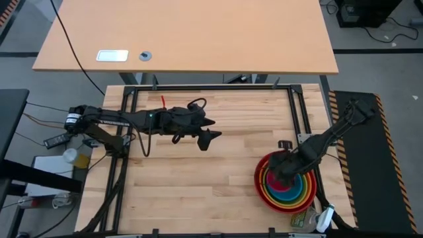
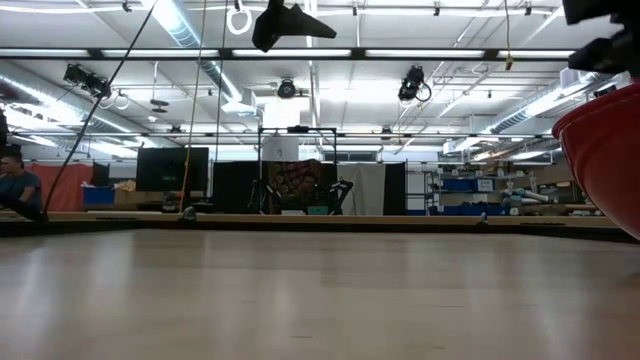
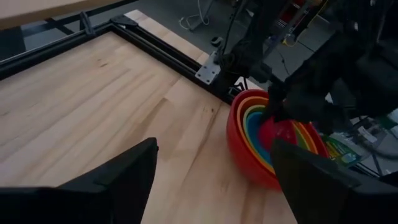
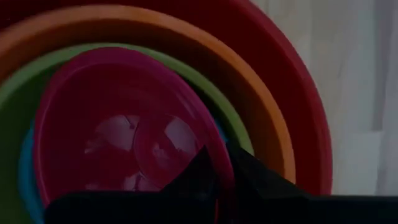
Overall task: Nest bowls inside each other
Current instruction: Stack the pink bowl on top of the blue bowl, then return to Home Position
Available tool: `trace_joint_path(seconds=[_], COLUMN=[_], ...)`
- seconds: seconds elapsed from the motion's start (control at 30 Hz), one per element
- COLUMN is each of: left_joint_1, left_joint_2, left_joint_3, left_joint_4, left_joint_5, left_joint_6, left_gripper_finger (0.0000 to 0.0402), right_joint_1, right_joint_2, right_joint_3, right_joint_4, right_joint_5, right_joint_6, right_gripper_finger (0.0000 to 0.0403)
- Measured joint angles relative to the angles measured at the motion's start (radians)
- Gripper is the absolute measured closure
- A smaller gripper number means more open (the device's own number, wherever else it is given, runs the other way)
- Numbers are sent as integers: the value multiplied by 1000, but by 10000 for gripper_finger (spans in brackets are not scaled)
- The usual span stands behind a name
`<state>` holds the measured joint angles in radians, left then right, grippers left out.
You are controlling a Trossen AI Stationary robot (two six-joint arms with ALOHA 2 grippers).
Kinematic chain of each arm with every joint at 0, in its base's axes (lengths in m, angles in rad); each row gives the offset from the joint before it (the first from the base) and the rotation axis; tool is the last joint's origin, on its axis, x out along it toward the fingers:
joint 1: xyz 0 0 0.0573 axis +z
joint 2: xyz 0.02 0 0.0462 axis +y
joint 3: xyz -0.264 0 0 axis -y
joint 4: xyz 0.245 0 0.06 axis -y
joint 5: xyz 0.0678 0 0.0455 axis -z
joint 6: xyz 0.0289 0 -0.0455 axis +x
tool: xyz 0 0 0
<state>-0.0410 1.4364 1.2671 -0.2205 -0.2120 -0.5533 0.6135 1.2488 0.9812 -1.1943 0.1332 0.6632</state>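
Observation:
At the table's right side stand the nested bowls: red [image 1: 262,182] outermost, then orange [image 4: 273,124], lime green [image 4: 205,81] and blue [image 4: 25,168]. The magenta-pink bowl [image 4: 124,124] lies innermost, tilted in the right wrist view. My right gripper [image 1: 289,168] points down into the stack and is shut on the pink bowl. My left gripper [image 1: 210,137] hangs open above the middle of the table, well left of the bowls, with nothing between its fingers [image 3: 118,180]. The low view shows only the red bowl's wall [image 2: 605,160]. My right gripper pinches the pink bowl's rim [image 4: 225,168] between its two fingers, one finger [image 4: 193,180] inside the bowl and the other [image 4: 261,180] outside it. The fingers come from above, pointing down. The bowl sits tilted within the stack; whether it rests on the blue bowl, I cannot tell.
A black metal frame [image 1: 211,87] borders the wooden worktop, with a bracket [image 1: 285,144] just beyond the bowls. A green packet [image 1: 303,220] lies near the stack at the front right. Bare wood [image 1: 198,192] spreads left of the bowls. A longer table [image 1: 185,39] stands beyond the far edge.

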Motion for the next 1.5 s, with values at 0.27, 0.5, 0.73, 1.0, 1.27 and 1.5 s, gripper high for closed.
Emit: trace_joint_path(seconds=[0.27,0.5,0.73,1.0,1.27,1.5], left_joint_1=[0,0,0,-14,-57,-112], left_joint_2=[0,0,0,-19,-30,-67], left_joint_3=[-1,-1,-1,-2,-2,-9], left_joint_4=[-2,-2,-2,5,-29,-95], left_joint_5=[-1,-1,0,-29,-55,-161], left_joint_6=[49,50,50,45,71,131], left_gripper_finger=[86,86,86,86,86,92], right_joint_1=[76,141,153,133,126,116], right_joint_2=[141,198,196,79,-88,-224], right_joint_3=[-8,-9,-9,-9,-10,-118], right_joint_4=[16,32,64,-43,-121,-109], right_joint_5=[-28,-3,-22,-35,80,115], right_joint_6=[84,173,174,267,366,472], right_gripper_finger=[367,362,277,160,124,141])
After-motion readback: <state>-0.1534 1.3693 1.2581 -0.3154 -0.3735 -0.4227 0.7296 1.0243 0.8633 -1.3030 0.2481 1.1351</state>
